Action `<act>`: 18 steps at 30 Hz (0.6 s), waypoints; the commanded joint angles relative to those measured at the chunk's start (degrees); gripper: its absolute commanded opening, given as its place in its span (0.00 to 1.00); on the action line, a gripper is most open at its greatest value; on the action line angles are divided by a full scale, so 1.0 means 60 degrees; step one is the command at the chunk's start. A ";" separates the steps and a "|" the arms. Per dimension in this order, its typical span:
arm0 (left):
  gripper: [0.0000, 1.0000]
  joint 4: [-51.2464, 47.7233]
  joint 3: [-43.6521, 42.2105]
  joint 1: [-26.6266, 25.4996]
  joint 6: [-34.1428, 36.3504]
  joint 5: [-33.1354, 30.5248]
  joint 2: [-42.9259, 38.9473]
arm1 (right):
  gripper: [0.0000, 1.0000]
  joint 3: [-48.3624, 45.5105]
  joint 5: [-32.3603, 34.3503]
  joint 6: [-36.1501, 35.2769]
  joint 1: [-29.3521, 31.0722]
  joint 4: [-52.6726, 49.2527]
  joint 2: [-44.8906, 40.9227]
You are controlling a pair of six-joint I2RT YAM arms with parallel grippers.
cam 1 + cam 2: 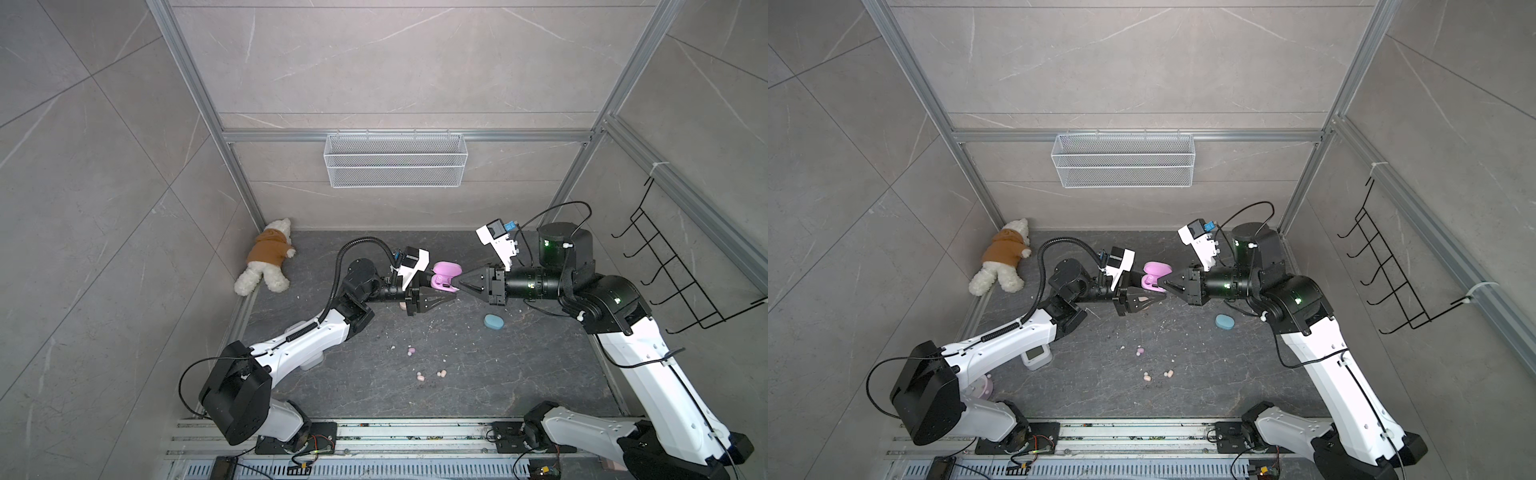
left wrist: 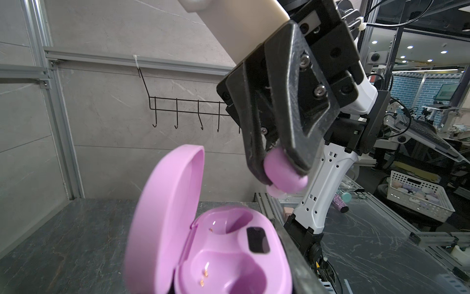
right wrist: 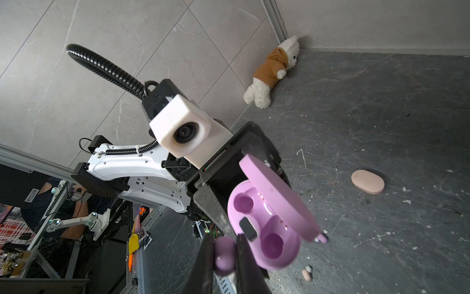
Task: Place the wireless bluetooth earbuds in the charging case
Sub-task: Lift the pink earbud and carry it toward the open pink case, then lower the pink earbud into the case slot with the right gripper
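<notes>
My left gripper (image 1: 452,296) (image 1: 1162,297) is shut on a lilac charging case (image 1: 444,277) (image 1: 1155,275) (image 2: 229,254) (image 3: 267,229) and holds it above the table. The case's lid (image 2: 162,203) stands open and both wells are empty. My right gripper (image 1: 459,286) (image 1: 1166,285) (image 2: 282,175) (image 3: 225,257) is shut on a lilac earbud (image 2: 283,173) (image 3: 225,254), right beside the case's front edge. Three more pastel earbuds (image 1: 411,351) (image 1: 420,377) (image 1: 441,373) lie loose on the table nearer the front.
A closed blue case (image 1: 493,322) (image 1: 1225,322) lies under the right arm. A closed peach case (image 3: 367,182) lies below the left gripper. A plush dog (image 1: 266,257) sits in the back left corner. On the walls hang a wire basket (image 1: 395,160) and a hook rack (image 1: 681,270).
</notes>
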 commanded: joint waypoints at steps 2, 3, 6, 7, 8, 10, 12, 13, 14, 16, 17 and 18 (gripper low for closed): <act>0.05 0.0185 0.0307 -0.0059 0.0323 0.0173 -0.0460 | 0.12 -0.0084 0.0280 -0.0229 -0.0033 -0.0023 0.0025; 0.05 0.0181 0.0292 -0.0070 0.0344 0.0162 -0.0489 | 0.12 -0.0105 0.0288 -0.0230 -0.0037 -0.0036 0.0021; 0.05 0.0143 0.0289 -0.0073 0.0389 0.0158 -0.0533 | 0.12 -0.0130 0.0408 -0.0230 -0.0036 -0.0051 0.0008; 0.05 0.0121 0.0291 -0.0073 0.0397 0.0170 -0.0537 | 0.12 -0.0134 0.0422 -0.0202 -0.0033 -0.0026 0.0006; 0.05 0.0131 0.0292 -0.0089 0.0403 0.0164 -0.0550 | 0.12 -0.0118 0.0410 -0.0186 -0.0025 -0.0008 0.0025; 0.05 0.0123 0.0289 -0.0102 0.0424 0.0166 -0.0552 | 0.12 -0.0104 0.0344 -0.0157 -0.0032 0.0004 0.0052; 0.05 0.0072 0.0299 -0.0102 0.0461 0.0163 -0.0566 | 0.12 -0.0119 0.0331 -0.0127 -0.0033 0.0016 0.0068; 0.05 0.0039 0.0293 -0.0114 0.0479 0.0156 -0.0566 | 0.12 -0.0133 0.0315 -0.0113 -0.0028 0.0021 0.0069; 0.05 0.0033 0.0291 -0.0104 0.0502 0.0157 -0.0566 | 0.12 -0.0159 0.0308 -0.0098 -0.0032 0.0025 0.0064; 0.05 0.0006 0.0288 -0.0107 0.0518 0.0146 -0.0566 | 0.12 -0.0208 0.0254 -0.0069 -0.0026 0.0078 0.0092; 0.05 0.0006 0.0279 -0.0114 0.0512 0.0151 -0.0565 | 0.12 -0.0229 0.0236 -0.0061 -0.0036 0.0080 0.0093; 0.05 -0.0003 0.0284 -0.0119 0.0525 0.0154 -0.0566 | 0.12 -0.0243 0.0231 -0.0056 -0.0029 0.0094 0.0106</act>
